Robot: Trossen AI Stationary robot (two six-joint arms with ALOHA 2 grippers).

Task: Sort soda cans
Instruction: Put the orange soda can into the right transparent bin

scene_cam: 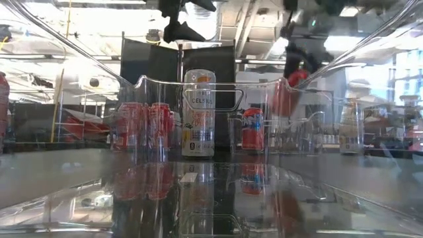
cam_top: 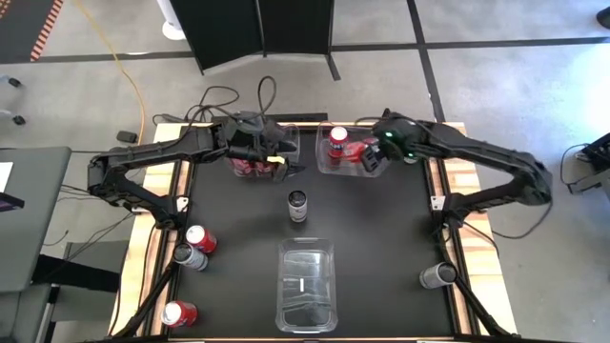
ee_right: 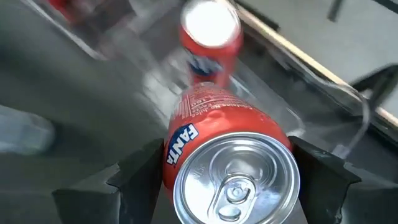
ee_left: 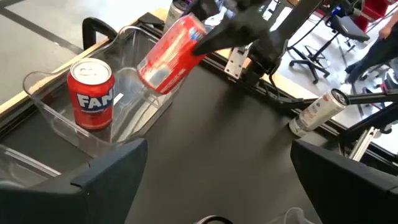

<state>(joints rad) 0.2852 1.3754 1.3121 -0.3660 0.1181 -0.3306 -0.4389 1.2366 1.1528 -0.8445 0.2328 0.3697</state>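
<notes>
red can (ee_right: 227, 155) is clamped in the right gripper (cam_top: 372, 158) above the far right bin (cam_top: 324, 164), mid-drop; next it needs lowering beside the standing can (cam_top: 337, 139). left gripper's (cam_top: 270, 151) jaws spread, empty.

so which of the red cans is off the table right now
The red Fanta can clamped in the right gripper, held tilted above the far right clear bin. The other red cans stand in bins or rest on the table.

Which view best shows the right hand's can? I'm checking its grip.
Right wrist view: the red can fills it, clamped in the right hand. High view shows it small, left wrist from afar, low view blurred behind bin walls.
</notes>
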